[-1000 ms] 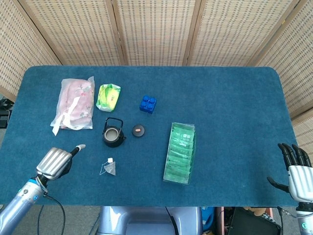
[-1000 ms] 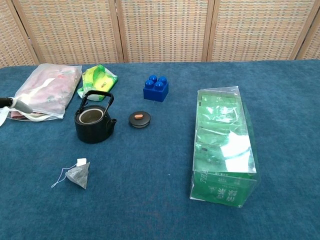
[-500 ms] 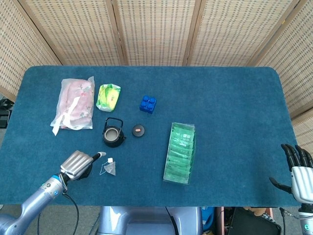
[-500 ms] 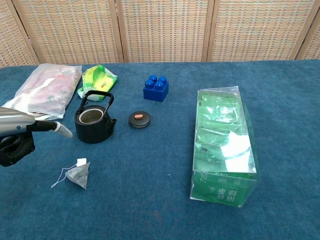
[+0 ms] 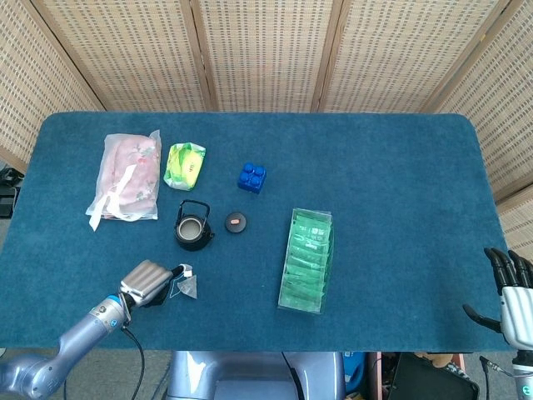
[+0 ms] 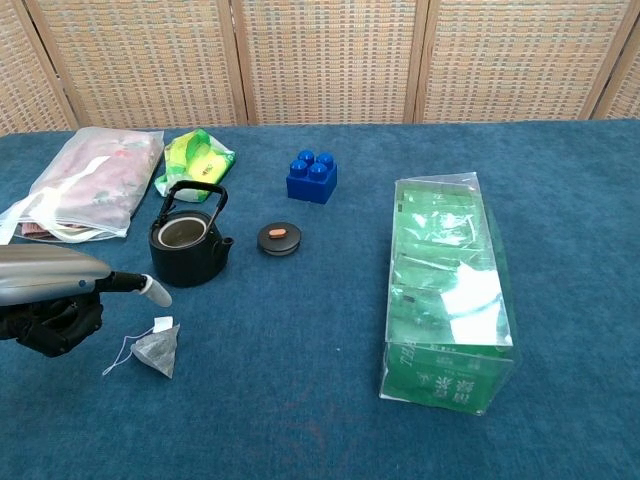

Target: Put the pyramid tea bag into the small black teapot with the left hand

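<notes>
The pyramid tea bag (image 5: 188, 287) (image 6: 158, 352) lies on the blue table, its white tag (image 6: 163, 323) beside it. The small black teapot (image 5: 192, 227) (image 6: 186, 243) stands open just behind it, and its lid (image 5: 237, 222) (image 6: 279, 239) lies to its right. My left hand (image 5: 148, 281) (image 6: 58, 295) hovers just left of the tea bag with one finger stretched over the tag; it holds nothing and the other fingers are curled under. My right hand (image 5: 514, 293) rests open at the table's right front corner, out of the chest view.
A green box of tea packets (image 5: 306, 259) (image 6: 448, 290) lies right of centre. A blue brick (image 5: 251, 177) (image 6: 311, 176), a green-yellow packet (image 5: 185, 165) (image 6: 193, 159) and a pink bag (image 5: 127, 176) (image 6: 92, 184) sit behind the teapot.
My left hand has moved right along the front of the table, closing in on the tea bag. The right hand has stayed almost where it was.
</notes>
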